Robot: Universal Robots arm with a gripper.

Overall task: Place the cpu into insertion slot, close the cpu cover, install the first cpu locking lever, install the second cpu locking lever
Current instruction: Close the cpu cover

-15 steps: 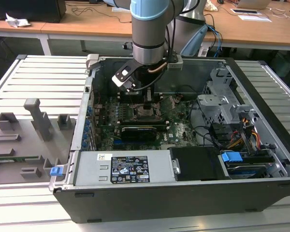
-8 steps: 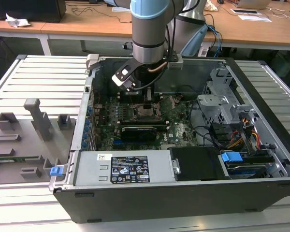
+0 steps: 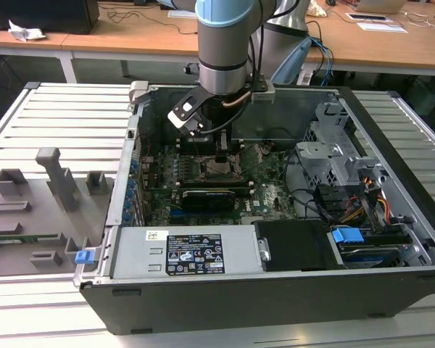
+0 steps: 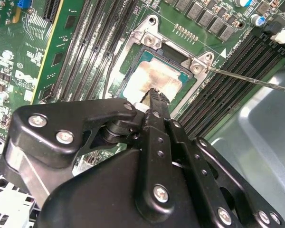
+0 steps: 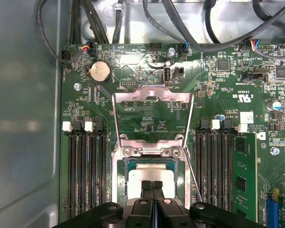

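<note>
Cpu (image 5: 152, 172) lies in insertion slot (image 5: 118, 180) — closed gripper (image 5: 152, 183) just above.

Robotics lab. Ribbed grey metal tabletop (image 3: 58, 109) carries an opened black computer case (image 3: 275, 299) and grey plastic fixture blocks (image 3: 58, 177); long wooden desks (image 3: 130, 40) with white papers (image 3: 382, 26) behind.

A black-and-white printed label (image 3: 194, 254) sits on the metal power supply box (image 3: 130, 254), well apart from the gripper (image 3: 222, 158). Near the gripper, the green motherboard (image 5: 147, 118) carries small white lettering (image 5: 244, 97) and a white sticker (image 5: 246, 118). None of it reads surely.
</note>
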